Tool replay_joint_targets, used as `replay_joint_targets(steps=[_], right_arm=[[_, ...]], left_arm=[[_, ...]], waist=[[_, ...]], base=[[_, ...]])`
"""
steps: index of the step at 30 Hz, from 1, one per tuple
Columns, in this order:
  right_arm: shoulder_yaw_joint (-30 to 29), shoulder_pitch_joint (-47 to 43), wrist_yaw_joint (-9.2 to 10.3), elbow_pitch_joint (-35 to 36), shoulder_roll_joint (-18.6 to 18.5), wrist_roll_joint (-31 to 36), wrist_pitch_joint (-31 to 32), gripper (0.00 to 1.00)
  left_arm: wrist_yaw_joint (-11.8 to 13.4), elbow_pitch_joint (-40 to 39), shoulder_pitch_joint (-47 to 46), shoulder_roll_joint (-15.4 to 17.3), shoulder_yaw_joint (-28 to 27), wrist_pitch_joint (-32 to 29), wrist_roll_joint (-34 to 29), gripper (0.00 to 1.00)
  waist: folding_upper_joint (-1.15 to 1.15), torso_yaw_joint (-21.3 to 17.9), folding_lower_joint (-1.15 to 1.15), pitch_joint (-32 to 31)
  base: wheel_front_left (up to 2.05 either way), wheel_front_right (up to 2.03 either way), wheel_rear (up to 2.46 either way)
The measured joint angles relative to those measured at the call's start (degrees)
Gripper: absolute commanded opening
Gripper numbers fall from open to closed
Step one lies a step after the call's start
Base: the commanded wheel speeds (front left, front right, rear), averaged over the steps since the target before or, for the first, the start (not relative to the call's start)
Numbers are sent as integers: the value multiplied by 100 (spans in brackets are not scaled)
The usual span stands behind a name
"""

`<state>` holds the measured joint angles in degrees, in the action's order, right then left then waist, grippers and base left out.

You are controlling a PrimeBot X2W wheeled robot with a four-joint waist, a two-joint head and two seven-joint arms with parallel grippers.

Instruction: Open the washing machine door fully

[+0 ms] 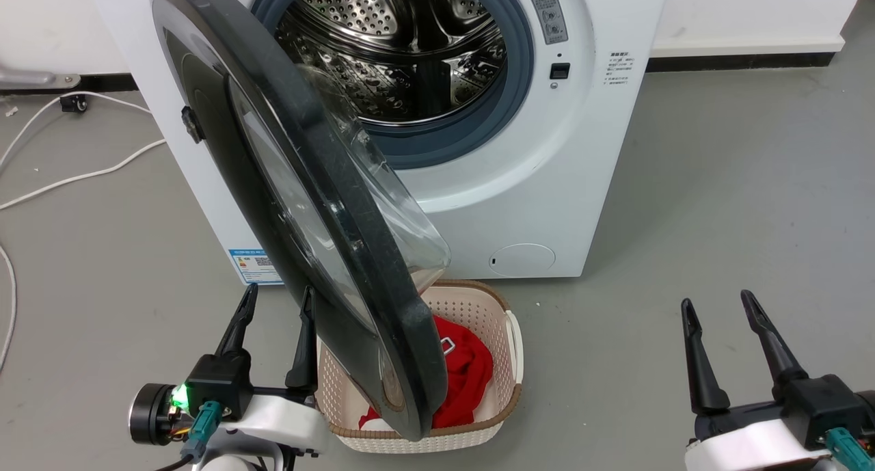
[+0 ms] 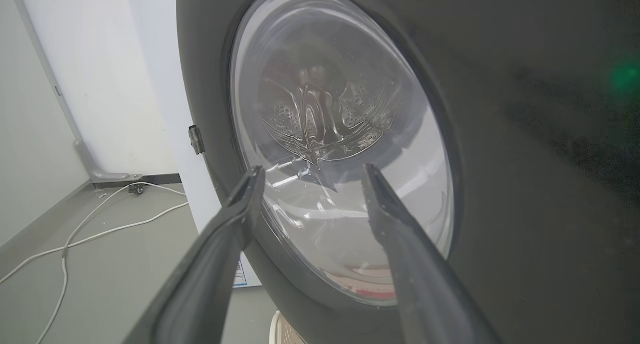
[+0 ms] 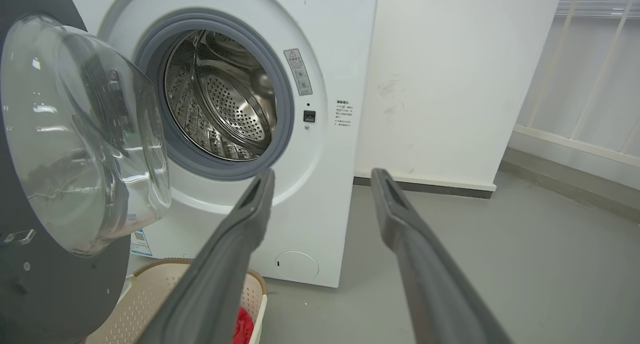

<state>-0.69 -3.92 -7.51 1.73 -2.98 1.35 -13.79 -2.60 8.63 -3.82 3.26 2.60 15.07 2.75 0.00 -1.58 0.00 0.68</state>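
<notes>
**Door (image 1: pixel 294 204) half open:** it is seen swung part-way out from washer (image 1: pixel 601 150), hinged at washer's L side. Its glass bowl is turned toward steel drum (image 1: pixel 403 47), which is exposed.

L gripper (image 1: pixel 280 288) is held in front of washer's L corner, just beside door's outer face, fingers spread w/ nothing btwn them. Contact w/ door can't be told. From L wrist cam, L gripper (image 2: pixel 313 168) is pointed at door (image 2: pixel 500 184), w/ the clear window framed btwn the fingers.

R gripper (image 1: pixel 716 297) is held well out from washer's R corner, likewise spread and empty. From R wrist cam, R gripper (image 3: pixel 324 172) is aimed at washer (image 3: pixel 340 44), and door (image 3: pixel 75 134) is shown standing out from washer's L.

Basket (image 1: pixel 509 361) w/ red cloth (image 1: pixel 468 368) is set on floor in front of washer, partly hidden by door's lower edge. White cable (image 1: pixel 82 177) is laid on floor off washer's L side.
</notes>
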Motion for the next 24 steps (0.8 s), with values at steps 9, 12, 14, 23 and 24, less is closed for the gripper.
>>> replay_joint_targets(steps=[9,12,14,23,24], right_arm=[[-108,3,0,-132,0,-132,-55,100],[-105,6,0,-141,0,-138,-63,100],[-107,7,0,-147,0,-142,-66,100],[-110,8,0,-180,0,-205,-80,100],[-112,8,0,-180,0,-209,-80,100]], left_arm=[[-26,5,0,1,-9,1,-10,100],[-40,5,0,1,-9,1,-24,100],[-42,5,0,1,-11,1,-24,100],[-36,7,1,0,-34,0,-24,0],[-36,7,1,0,-33,1,-24,0]], waist=[[0,4,0,-15],[0,9,0,-16],[0,13,0,-16],[0,2,0,-21],[0,0,0,-16]], base=[[0,0,0],[0,0,0],[0,0,0],[0,0,0],[0,0,0]])
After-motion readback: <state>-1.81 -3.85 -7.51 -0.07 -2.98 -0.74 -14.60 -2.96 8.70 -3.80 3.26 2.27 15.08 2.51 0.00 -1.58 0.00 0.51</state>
